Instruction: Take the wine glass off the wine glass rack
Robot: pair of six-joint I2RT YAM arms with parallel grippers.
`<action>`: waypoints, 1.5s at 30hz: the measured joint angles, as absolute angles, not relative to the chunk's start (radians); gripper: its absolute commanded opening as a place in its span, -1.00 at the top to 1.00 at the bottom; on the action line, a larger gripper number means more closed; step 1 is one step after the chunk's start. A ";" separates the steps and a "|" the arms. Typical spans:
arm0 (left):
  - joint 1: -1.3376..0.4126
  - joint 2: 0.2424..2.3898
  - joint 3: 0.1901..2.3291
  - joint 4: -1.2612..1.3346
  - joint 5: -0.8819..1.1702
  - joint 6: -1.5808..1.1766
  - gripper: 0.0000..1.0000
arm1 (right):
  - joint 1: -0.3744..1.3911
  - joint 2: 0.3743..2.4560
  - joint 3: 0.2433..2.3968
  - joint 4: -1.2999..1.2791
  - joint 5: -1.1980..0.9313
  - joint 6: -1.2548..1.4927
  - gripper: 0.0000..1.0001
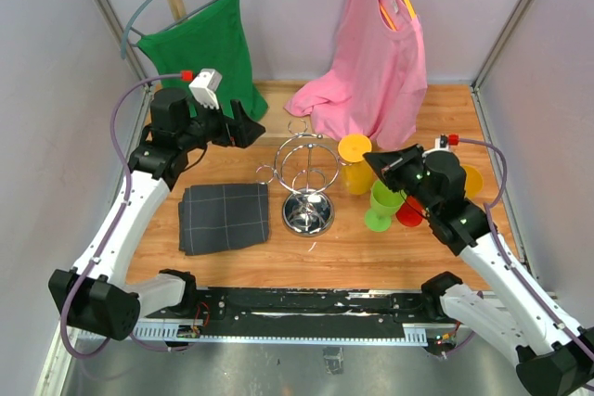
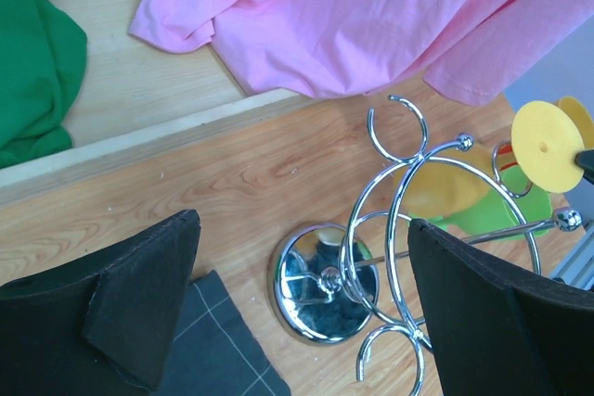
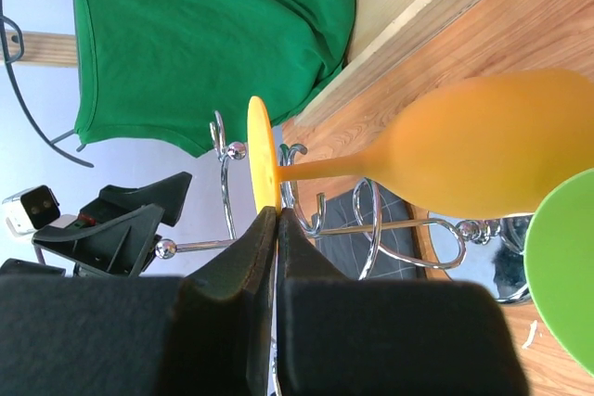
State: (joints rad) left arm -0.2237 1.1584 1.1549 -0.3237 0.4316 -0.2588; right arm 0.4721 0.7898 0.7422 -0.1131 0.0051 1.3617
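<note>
The wine glass rack (image 1: 307,211) stands mid-table, its chrome base (image 2: 325,281) below my left wrist and its looping arms (image 3: 225,194) behind the glass. A yellow wine glass (image 1: 355,172) hangs upside down just right of the rack's arms. My right gripper (image 1: 377,163) is shut on the rim of the glass's round foot (image 3: 261,150), with the stem and bowl (image 3: 483,146) stretching away to the right. Whether the glass still touches a rack arm I cannot tell. My left gripper (image 1: 247,127) stands open behind and left of the rack, with nothing between its fingers (image 2: 139,308).
A green glass (image 1: 381,203), a red glass (image 1: 408,214) and an orange one (image 1: 472,180) stand under my right arm. A dark checked cloth (image 1: 224,217) lies left of the rack. A green shirt (image 1: 206,44) and a pink shirt (image 1: 376,62) hang at the back.
</note>
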 measured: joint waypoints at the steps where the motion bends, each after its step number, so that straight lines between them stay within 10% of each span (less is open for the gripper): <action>1: -0.224 1.160 1.157 -0.323 0.432 -0.259 -0.97 | 0.472 0.786 0.742 -0.115 0.010 1.362 0.99; 34: -0.224 1.186 1.306 -0.316 0.571 -0.352 -0.95 | 0.472 0.664 1.010 -0.208 0.106 1.255 0.99; 45: -0.224 1.195 1.250 0.076 0.850 -0.843 -0.91 | 0.472 0.781 1.150 0.008 -0.052 1.280 0.99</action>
State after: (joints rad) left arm -0.2237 1.1946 1.2499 0.0757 0.8505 -0.8429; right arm 0.4717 0.7807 1.1496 0.0078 -0.0517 1.2797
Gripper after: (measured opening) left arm 0.959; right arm 0.014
